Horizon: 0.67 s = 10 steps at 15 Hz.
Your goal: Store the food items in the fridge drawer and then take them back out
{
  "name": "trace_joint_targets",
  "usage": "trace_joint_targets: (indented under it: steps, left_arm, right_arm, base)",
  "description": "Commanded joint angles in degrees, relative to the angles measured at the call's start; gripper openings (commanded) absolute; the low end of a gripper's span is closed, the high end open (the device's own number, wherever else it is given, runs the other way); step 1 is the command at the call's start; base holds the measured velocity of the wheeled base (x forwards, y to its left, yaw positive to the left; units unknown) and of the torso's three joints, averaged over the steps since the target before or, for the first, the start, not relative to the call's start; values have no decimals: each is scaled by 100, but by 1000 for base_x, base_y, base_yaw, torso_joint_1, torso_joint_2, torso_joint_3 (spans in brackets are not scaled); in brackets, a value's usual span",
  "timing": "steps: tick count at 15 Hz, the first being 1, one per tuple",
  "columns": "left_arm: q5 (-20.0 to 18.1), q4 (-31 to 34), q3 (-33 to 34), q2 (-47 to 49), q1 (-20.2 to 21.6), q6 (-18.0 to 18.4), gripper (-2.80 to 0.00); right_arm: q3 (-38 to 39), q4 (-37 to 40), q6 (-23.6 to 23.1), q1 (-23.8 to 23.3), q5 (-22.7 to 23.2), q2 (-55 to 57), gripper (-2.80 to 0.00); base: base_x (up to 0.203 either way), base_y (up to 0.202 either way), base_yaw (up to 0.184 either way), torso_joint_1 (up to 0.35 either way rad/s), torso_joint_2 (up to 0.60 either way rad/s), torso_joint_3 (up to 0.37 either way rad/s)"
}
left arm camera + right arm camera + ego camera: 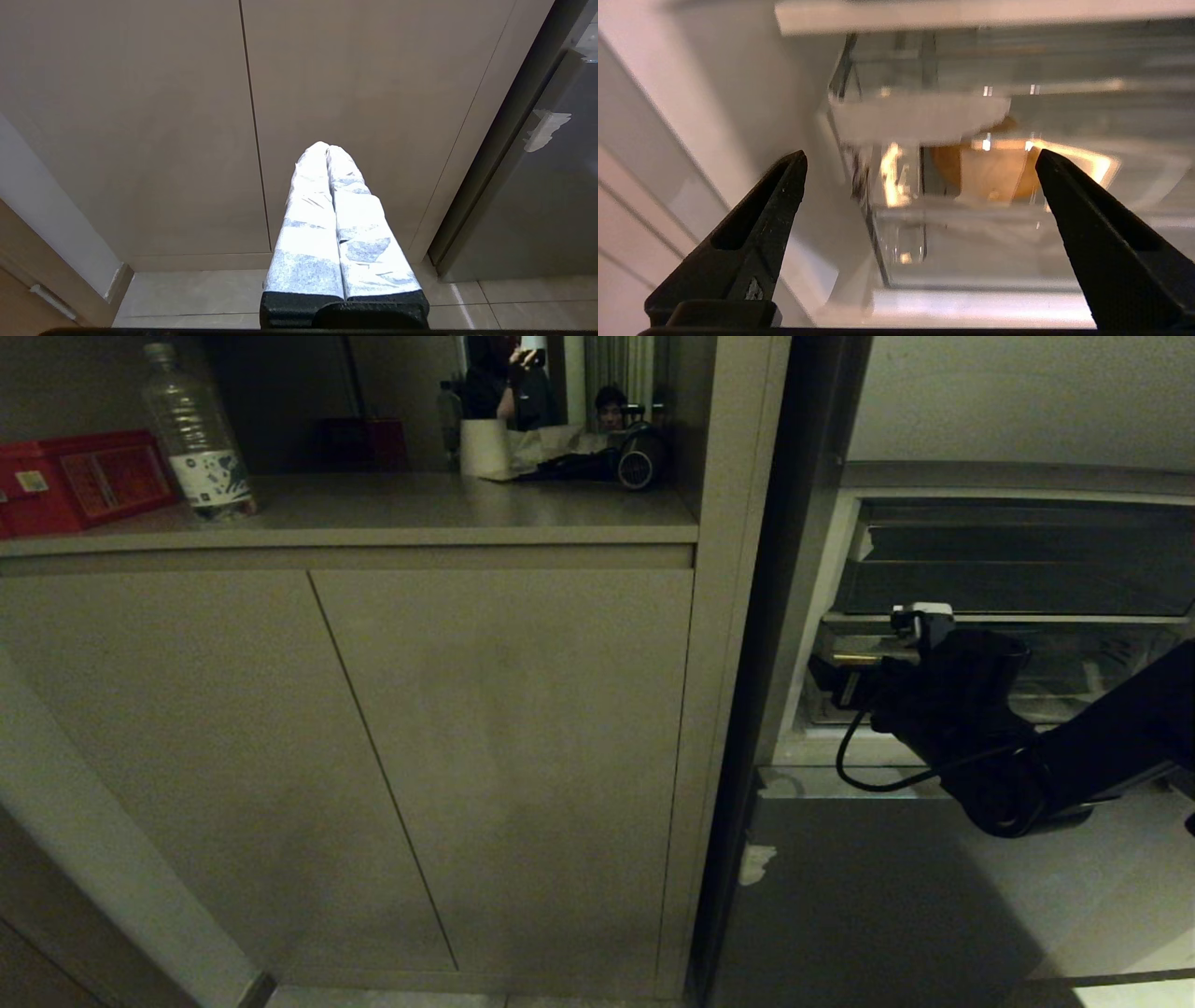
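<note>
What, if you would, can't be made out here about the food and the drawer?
- Green food item: in no view.
- Orange-tan food item: right wrist view, blurred behind the clear fridge drawer wall.
- Drawer contents: head view, blocked by the right gripper and arm.

A home kitchen is showing here. Beige cabinets (345,756) are filling nine o'clock, their counter (373,509) carrying a bottle (196,434) and a red box (84,476) at eleven o'clock. A grey fridge (887,896) is standing open at three o'clock, clear drawers (1074,681) showing inside. Tiled floor (196,294) is running below the cabinets.
</note>
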<state>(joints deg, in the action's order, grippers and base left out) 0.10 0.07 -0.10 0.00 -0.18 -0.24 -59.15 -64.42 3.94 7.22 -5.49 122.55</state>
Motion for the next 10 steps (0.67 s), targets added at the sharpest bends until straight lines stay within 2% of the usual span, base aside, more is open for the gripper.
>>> trace_joint_targets:
  steps: [1, 10]
  left_arm:
    - [-1, -5, 1, 9, 1, -2, -280]
    - [8, 1, 1, 9, 1, -2, -280]
  right_arm:
    - [-70, -36, 2, 3, -5, 58, 0]
    - [-114, -36, -42, 17, -14, 119, 0]
  base:
    - [0, 0, 0, 0, 0, 0]
    - [0, 0, 0, 0, 0, 0]
